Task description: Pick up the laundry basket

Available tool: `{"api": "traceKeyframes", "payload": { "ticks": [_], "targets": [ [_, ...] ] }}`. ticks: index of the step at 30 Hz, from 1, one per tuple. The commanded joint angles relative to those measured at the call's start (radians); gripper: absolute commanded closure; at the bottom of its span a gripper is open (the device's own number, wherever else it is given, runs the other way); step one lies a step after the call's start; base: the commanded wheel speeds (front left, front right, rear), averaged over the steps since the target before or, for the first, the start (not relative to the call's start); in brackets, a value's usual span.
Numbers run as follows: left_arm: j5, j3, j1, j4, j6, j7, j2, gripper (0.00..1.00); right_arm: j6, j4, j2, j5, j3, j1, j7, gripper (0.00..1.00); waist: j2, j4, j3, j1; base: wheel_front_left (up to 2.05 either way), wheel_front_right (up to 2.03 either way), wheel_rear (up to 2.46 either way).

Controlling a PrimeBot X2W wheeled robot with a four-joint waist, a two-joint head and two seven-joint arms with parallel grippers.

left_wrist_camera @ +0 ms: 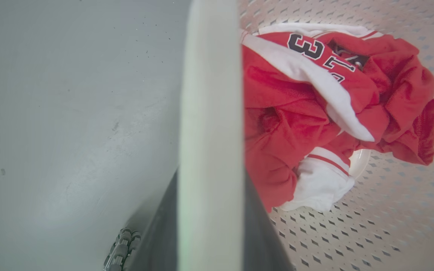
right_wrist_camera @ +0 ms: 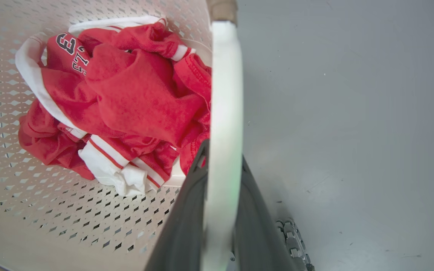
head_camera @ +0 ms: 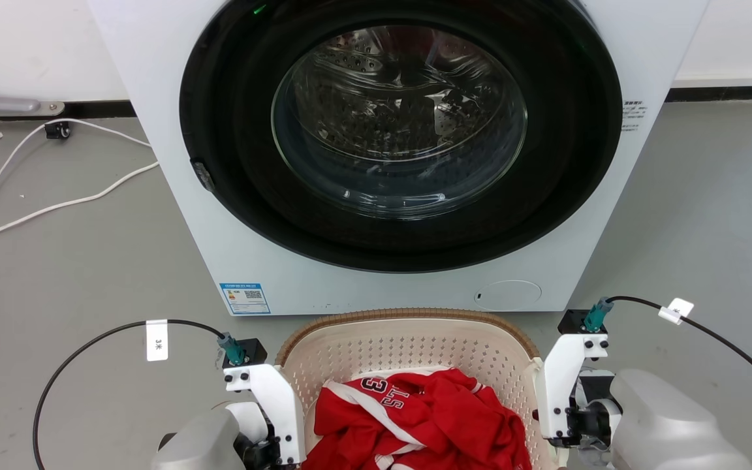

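Note:
The laundry basket, cream-white and perforated with a brown woven-look rim, stands just in front of the washer, between my two arms. A red and white jersey lies in it. My left gripper is shut on the basket's white left loop handle, with a dark finger on each side of it. My right gripper is shut in the same way on the white right handle. In the head view both wrists press close to the basket's sides. Whether the basket touches the floor, I cannot tell.
A white front-loading washer with its round dark glass door shut stands right behind the basket. Grey floor lies on both sides. White cables trail over the floor at the left. Black cables loop from both wrists.

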Motion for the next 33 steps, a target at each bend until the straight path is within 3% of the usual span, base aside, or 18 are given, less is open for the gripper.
{"api": "traceKeyframes", "payload": {
  "ticks": [1, 33],
  "targets": [
    [-0.009, -0.005, -0.012, -0.022, -0.021, -0.004, -0.049, 1.0, 0.016, -0.022, 0.049, 0.013, 0.003, -0.017, -0.001, 1.0, 0.0, -0.001, 0.0, 0.0, 0.0, 0.0, 0.0],
    [-0.042, -0.038, -0.013, -0.011, -0.021, -0.013, -0.04, 1.0, 0.016, -0.012, 0.048, 0.032, 0.023, -0.027, -0.011, 1.0, 0.0, -0.007, 0.002, 0.0, 0.0, 0.0, 0.0]
  ]
}}
